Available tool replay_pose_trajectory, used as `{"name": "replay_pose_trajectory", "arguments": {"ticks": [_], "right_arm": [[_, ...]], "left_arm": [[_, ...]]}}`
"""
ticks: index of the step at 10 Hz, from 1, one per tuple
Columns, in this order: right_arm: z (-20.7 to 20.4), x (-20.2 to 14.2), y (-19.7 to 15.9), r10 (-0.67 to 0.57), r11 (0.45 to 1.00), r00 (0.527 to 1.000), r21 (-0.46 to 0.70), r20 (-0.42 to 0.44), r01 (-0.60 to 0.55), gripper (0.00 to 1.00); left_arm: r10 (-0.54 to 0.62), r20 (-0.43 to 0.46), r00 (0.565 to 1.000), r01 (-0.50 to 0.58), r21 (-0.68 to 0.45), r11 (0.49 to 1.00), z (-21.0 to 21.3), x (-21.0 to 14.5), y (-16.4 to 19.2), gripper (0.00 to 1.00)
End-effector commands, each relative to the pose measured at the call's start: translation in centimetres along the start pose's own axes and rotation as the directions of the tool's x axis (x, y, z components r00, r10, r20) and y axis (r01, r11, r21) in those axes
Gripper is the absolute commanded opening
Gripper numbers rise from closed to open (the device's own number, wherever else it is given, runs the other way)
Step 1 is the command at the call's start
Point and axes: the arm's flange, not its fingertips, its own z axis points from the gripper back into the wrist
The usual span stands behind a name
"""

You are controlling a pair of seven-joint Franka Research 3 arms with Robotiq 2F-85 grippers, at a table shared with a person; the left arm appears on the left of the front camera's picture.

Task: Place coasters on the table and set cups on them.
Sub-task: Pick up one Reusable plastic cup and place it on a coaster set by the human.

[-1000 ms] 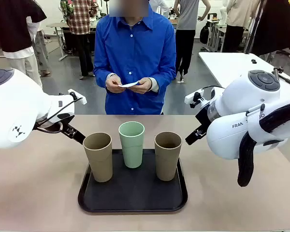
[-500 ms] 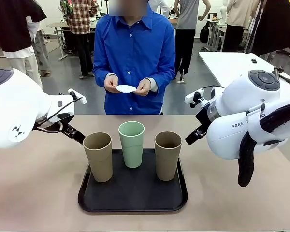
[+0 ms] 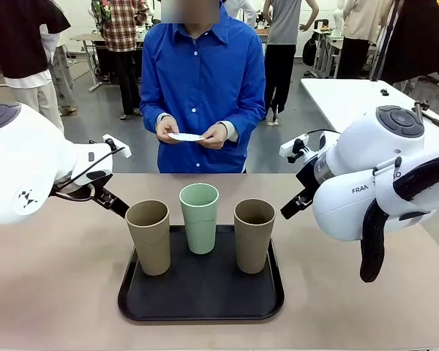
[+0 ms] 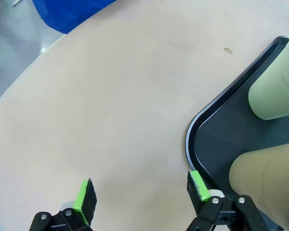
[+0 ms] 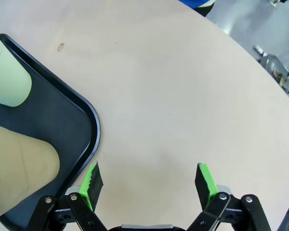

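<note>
Left pincer [image 4: 140,193] hangs low over bare table [image 4: 111,96] with its green pads wide apart and nothing between them. One pad sits just beside the rounded corner of the black tray [image 4: 204,127]. On the tray past that corner stands the left tan cup [image 4: 265,178], and the green cup [image 4: 274,89] is farther along. A small brown speck [image 4: 227,49] lies on the table off the tray's edge. Right pincer [image 5: 149,179] also hangs with its pads wide apart and empty over the table, one pad just beside the tray's other far corner, where the right tan cup [image 5: 21,163] stands closest and the green cup beyond it. From the front, both pincers flank the tray, one at each side, each near the tan cup on its own side but touching neither. All three cups stand upright and empty on the tray, the two tan ones about midway front to back and the green one between them and a little farther back, none touching another. The tray lies in the middle of the table. Beyond the table's far edge a person [image 3: 203,80] in a blue shirt stands facing the robot, holding a thin white coaster [image 3: 184,137] between both hands [image 3: 216,134] at waist height, well above and behind the cups. I cannot tell whether the hands hold one coaster or several.
</note>
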Motion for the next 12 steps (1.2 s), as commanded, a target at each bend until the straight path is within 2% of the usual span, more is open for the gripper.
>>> {"name": "replay_pose_trajectory", "arguments": {"ticks": [1, 6, 8, 9, 10, 12], "right_arm": [[0.0, 0.0, 0.0, 0.000, 1.000, 1.000, 0.000, 0.000, 0.000, 1.00], [0.0, 0.0, 0.0, 0.000, 1.000, 1.000, 0.000, 0.000, 0.000, 1.00], [5.9, 0.6, 0.2, 0.002, 0.998, 1.000, -0.062, -0.015, -0.002, 1.00], [8.8, 0.7, 0.7, 0.004, 0.998, 0.999, -0.061, -0.036, -0.006, 1.00], [11.4, 0.1, 1.4, -0.024, 0.999, 0.995, -0.032, -0.097, 0.021, 1.00], [15.1, -3.4, 3.2, -0.053, 0.998, 0.979, 0.011, -0.195, 0.056, 1.00]], "left_arm": [[0.000, 0.000, 1.000, 0.000, 0.000, 1.000, 0.0, 0.0, 0.0, 1.00], [0.000, 0.000, 1.000, 0.000, 0.000, 1.000, 0.0, 0.0, 0.0, 1.00], [-0.034, 0.042, 0.999, 0.032, 0.055, 0.998, 6.1, -0.4, 0.8, 1.00], [-0.051, 0.043, 0.998, 0.050, 0.032, 0.998, 8.7, -0.6, 0.3, 1.00], [-0.063, 0.014, 0.998, 0.063, 0.019, 0.998, 11.1, -1.4, -0.3, 1.00], [-0.085, -0.113, 0.990, 0.077, -0.070, 0.995, 14.4, -4.7, -2.6, 1.00]]}}
